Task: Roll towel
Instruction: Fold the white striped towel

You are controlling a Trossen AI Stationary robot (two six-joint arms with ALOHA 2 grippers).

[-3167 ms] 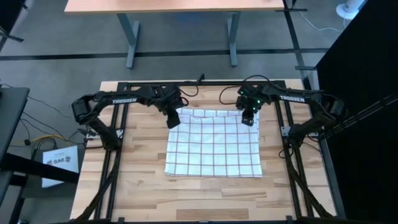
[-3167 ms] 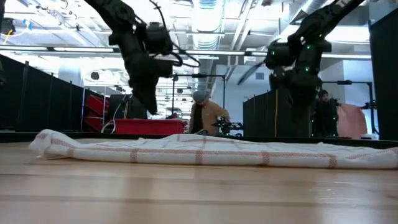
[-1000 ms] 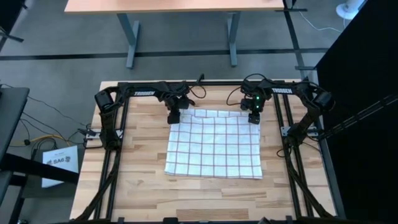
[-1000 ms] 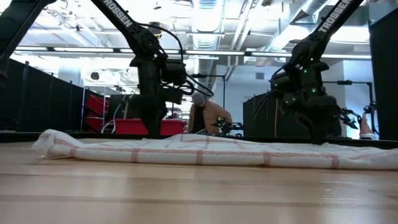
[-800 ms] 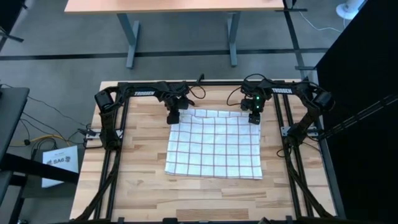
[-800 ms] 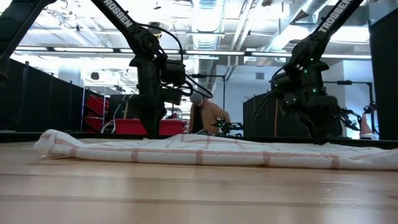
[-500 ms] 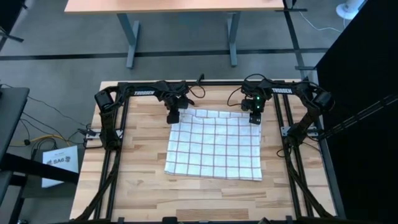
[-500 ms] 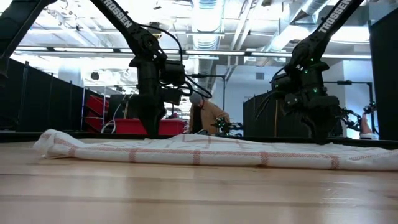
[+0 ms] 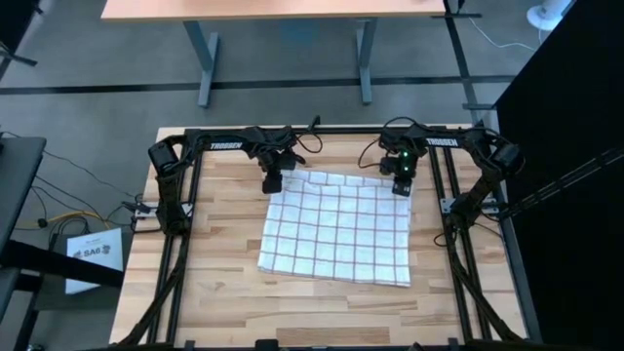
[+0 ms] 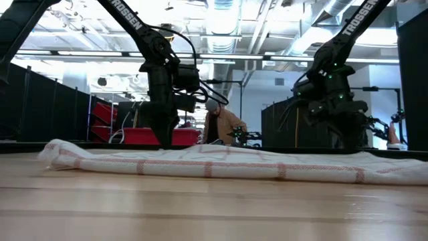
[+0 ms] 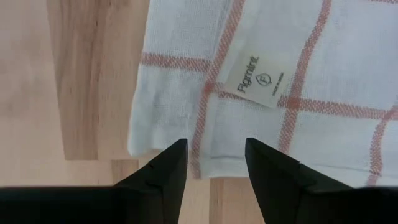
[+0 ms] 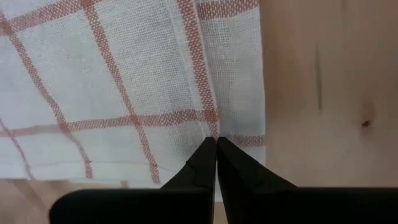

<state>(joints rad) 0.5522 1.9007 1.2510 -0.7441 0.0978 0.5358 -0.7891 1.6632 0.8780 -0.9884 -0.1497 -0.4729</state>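
- Wooden plank table (image 9: 214,283) underneath, pale, framed by one dark metal rig with rails down both sides.
- One towel (image 9: 336,229) spread flat near the table's middle, closer to the far edge than the near one; white with a grid of thin reddish lines; one only.
- Near edge of the towel lying a little askew, right near corner sitting lower than the left.
- From table height, the same towel (image 10: 214,164) seen as a low rumpled band across the planks, left end slightly bunched.
- Two grippers, one at each far corner of the towel.
- Left gripper (image 9: 273,182) down at the far left corner; in its wrist view fingers (image 11: 163,177) parted, straddling the hem (image 11: 205,163) without clamping it; one small sewn label (image 11: 258,78) reading "Figmint" just beyond, on a folded-over flap.
- Right gripper (image 9: 400,182) down at the far right corner, a green light on its wrist; in its wrist view fingers (image 12: 202,165) pressed together at a crossing of red lines by the towel's edge (image 12: 249,93); cloth between the tips not clearly seen, so a pinch cannot be confirmed.
- Two arms reaching in from the far corners of the rig, both low over the table's far edge.
- Beyond the table: grey floor, one wooden desk (image 9: 273,10) on grey legs; at table height, one person (image 10: 224,124) in a tan top, black partitions, one red cabinet (image 10: 144,134).
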